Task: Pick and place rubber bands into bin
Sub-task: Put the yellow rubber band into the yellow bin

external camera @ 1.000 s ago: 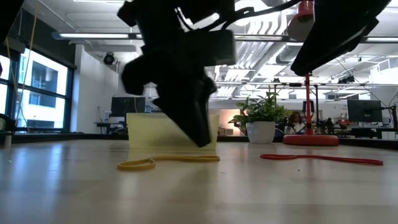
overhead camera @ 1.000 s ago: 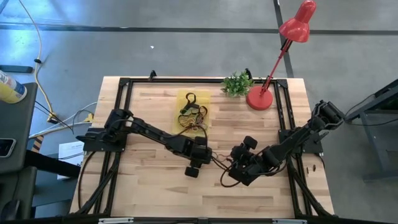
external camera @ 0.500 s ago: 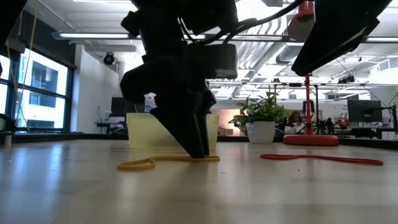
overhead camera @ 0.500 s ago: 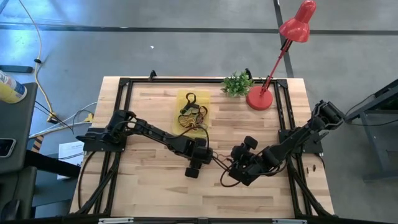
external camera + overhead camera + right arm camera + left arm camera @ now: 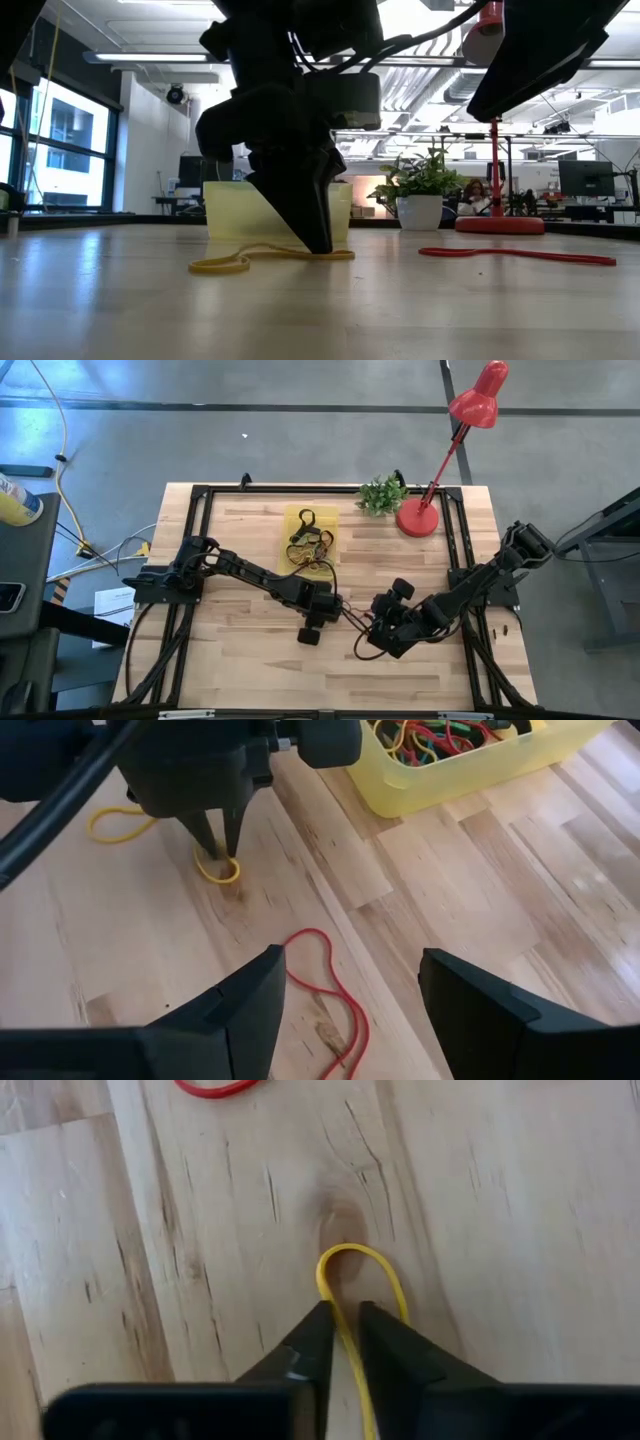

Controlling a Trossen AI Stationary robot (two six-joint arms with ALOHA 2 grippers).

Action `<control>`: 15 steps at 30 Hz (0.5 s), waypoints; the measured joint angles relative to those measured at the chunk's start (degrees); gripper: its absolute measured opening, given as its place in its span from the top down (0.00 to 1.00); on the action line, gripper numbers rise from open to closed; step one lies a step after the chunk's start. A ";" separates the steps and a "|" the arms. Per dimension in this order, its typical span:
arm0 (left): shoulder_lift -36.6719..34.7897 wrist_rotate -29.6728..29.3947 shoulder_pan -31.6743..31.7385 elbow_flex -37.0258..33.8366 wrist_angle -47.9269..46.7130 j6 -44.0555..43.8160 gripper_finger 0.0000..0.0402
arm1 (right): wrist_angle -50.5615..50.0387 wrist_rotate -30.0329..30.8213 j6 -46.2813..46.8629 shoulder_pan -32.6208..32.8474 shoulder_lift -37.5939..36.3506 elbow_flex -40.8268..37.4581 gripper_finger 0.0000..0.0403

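A yellow rubber band (image 5: 352,1295) lies flat on the worktop near its middle, and the left gripper (image 5: 341,1342) stands with its tips down on it. Its fingers (image 5: 312,1342) are drawn almost together, with one strand of the band running through the narrow gap between them; they look pinched on it, though the band is not yet lifted. The low view shows the rest of that band trailing along the wood beside the tips.

A red rubber band (image 5: 330,988) lies loose on the worktop just beside, between the two grippers. These two are the only bands I can count outside the bin.

The bin (image 5: 299,520), a yellow tray, sits toward the far edge of the worktop, left of centre. It already holds a tangle of bands in black, red, green and tan; too knotted to count. So most of the work looks done, with the yellow band in hand and the red one left.

The right gripper (image 5: 345,982) waits low over the worktop toward the right near side, its fingers (image 5: 245,1000) spread wide and holding nothing.

A small plant (image 5: 381,494) and a red lamp (image 5: 418,517) stand by the far right corner.
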 joint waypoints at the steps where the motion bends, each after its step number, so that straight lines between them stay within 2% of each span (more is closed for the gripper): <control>1: 0.00 0.00 0.00 -0.02 -0.02 0.32 0.92 | 0.02 -0.02 0.02 0.00 0.00 0.00 0.45; 4: 0.00 0.02 0.00 -0.06 -0.19 1.12 0.99 | 0.02 -0.02 0.08 0.00 0.00 0.00 0.45; 15: -1.04 -3.02 -0.19 -0.20 -0.33 2.74 0.99 | 0.00 -0.04 -0.20 0.04 0.00 0.00 0.45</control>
